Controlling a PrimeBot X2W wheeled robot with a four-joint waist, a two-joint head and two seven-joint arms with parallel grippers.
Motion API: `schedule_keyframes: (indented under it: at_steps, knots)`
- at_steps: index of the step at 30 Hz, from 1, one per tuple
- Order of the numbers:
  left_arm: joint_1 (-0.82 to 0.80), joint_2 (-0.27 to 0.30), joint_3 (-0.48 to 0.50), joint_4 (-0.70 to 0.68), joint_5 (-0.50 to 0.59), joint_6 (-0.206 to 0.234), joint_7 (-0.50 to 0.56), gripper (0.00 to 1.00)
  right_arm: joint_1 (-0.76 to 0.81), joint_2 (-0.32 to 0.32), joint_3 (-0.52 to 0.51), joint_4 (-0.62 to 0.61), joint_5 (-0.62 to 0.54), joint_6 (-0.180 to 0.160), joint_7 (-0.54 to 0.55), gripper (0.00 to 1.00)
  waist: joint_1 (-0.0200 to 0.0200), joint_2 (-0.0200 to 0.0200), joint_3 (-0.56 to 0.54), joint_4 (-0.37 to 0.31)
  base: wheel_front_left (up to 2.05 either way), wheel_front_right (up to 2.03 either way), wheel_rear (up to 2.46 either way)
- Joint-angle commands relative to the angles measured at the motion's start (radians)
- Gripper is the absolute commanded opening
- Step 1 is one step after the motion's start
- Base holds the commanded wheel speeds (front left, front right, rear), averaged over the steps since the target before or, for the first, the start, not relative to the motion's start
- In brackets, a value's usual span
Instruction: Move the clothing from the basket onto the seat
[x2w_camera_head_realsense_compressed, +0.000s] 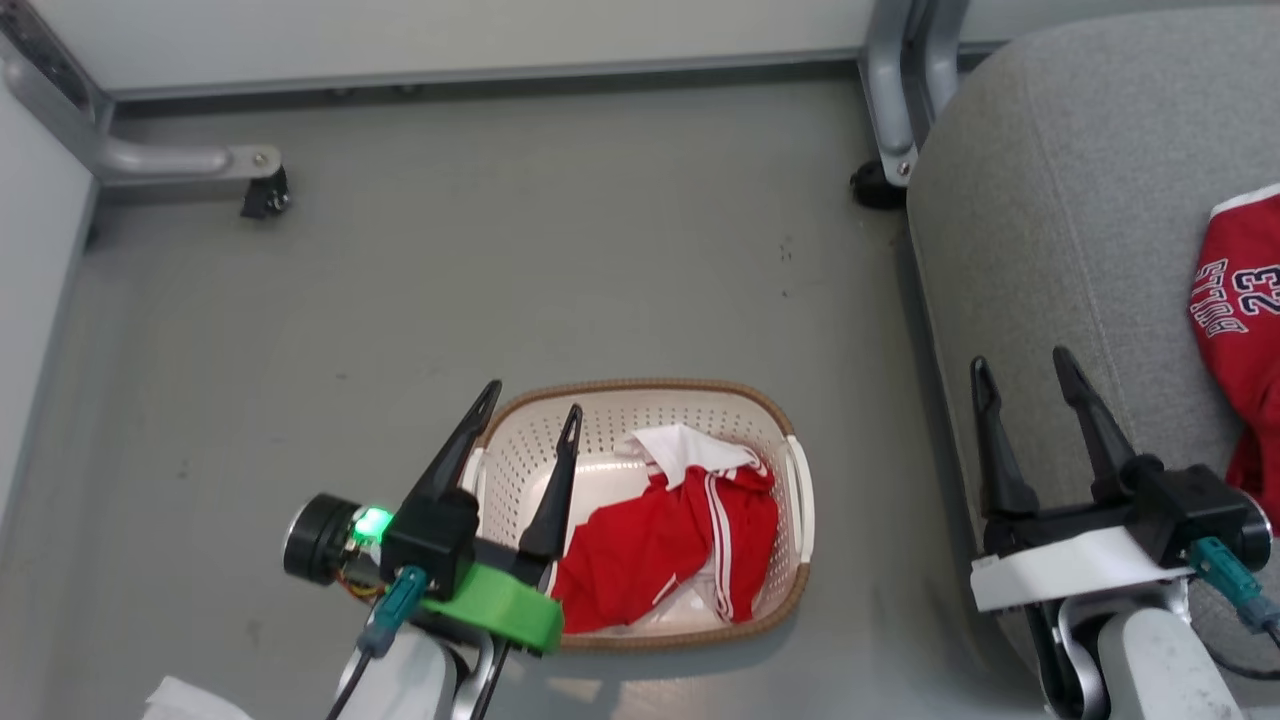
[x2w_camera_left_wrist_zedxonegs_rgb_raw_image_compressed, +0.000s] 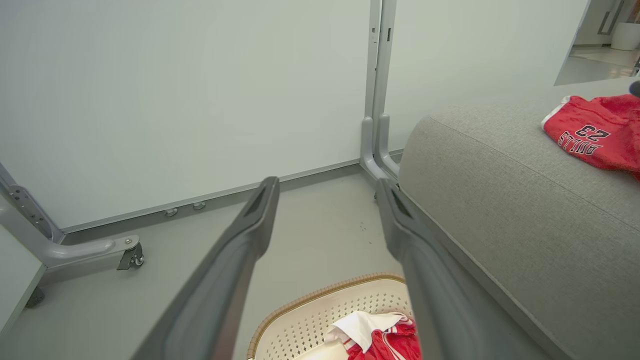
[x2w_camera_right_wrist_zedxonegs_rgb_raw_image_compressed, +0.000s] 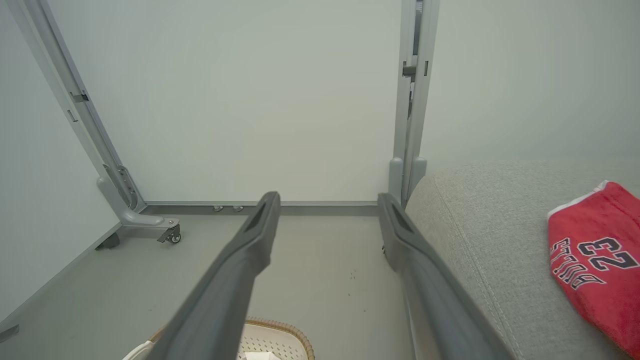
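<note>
A cream perforated basket (x2w_camera_head_realsense_compressed: 530, 450) with a brown rim stands on the floor and holds red clothing (x2w_camera_head_realsense_compressed: 665, 540) with white stripes. My left gripper (x2w_camera_head_realsense_compressed: 530, 398) hangs open over the basket's left end, nothing between its fingers. A second red garment (x2w_camera_head_realsense_compressed: 1245, 300) printed 23 and BULLS lies on the grey seat (x2w_camera_head_realsense_compressed: 1050, 200) at the right. My right gripper (x2w_camera_head_realsense_compressed: 1020, 362) is open and empty above the seat's left edge. The left wrist view shows the basket (x2w_camera_left_wrist_zedxonegs_rgb_raw_image_compressed: 305, 310), the clothing (x2w_camera_left_wrist_zedxonegs_rgb_raw_image_compressed: 385, 345), the seat (x2w_camera_left_wrist_zedxonegs_rgb_raw_image_compressed: 500, 190) and the printed garment (x2w_camera_left_wrist_zedxonegs_rgb_raw_image_compressed: 595, 130). In the right wrist view are the seat (x2w_camera_right_wrist_zedxonegs_rgb_raw_image_compressed: 490, 230) and that garment (x2w_camera_right_wrist_zedxonegs_rgb_raw_image_compressed: 595, 265).
White partition panels on grey metal legs with castors (x2w_camera_head_realsense_compressed: 265, 195) close off the back and left. Another leg and castor (x2w_camera_head_realsense_compressed: 880, 185) stand by the seat's far corner. Grey floor (x2w_camera_head_realsense_compressed: 550, 250) lies open between the basket and the panels.
</note>
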Motion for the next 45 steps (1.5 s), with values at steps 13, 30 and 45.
schedule_keyframes:
  at_steps: [13, 30, 45]
  knots:
    - [-0.457, 0.005, -0.104, 0.473, 0.05, -0.04, 0.008, 1.0, -0.221, -0.001, -0.05, -0.061, 0.045, -0.001, -0.003, 1.0, 0.0, 0.0, 0.497, -0.165, 0.0, 0.0, 0.0]
    - [-0.815, 0.005, -0.306, 0.899, -0.064, -0.032, 0.159, 1.0, -0.349, 0.001, 0.072, -0.118, 0.103, -0.001, -0.003, 1.0, 0.0, 0.0, 0.72, -0.342, 0.0, 0.0, 0.0]
    - [-0.931, 0.016, -0.306, 1.075, -0.094, 0.049, 0.271, 1.0, -0.357, 0.001, 0.082, -0.139, 0.149, -0.001, -0.003, 1.0, 0.0, 0.0, 0.778, -0.368, 0.0, 0.0, 0.0]
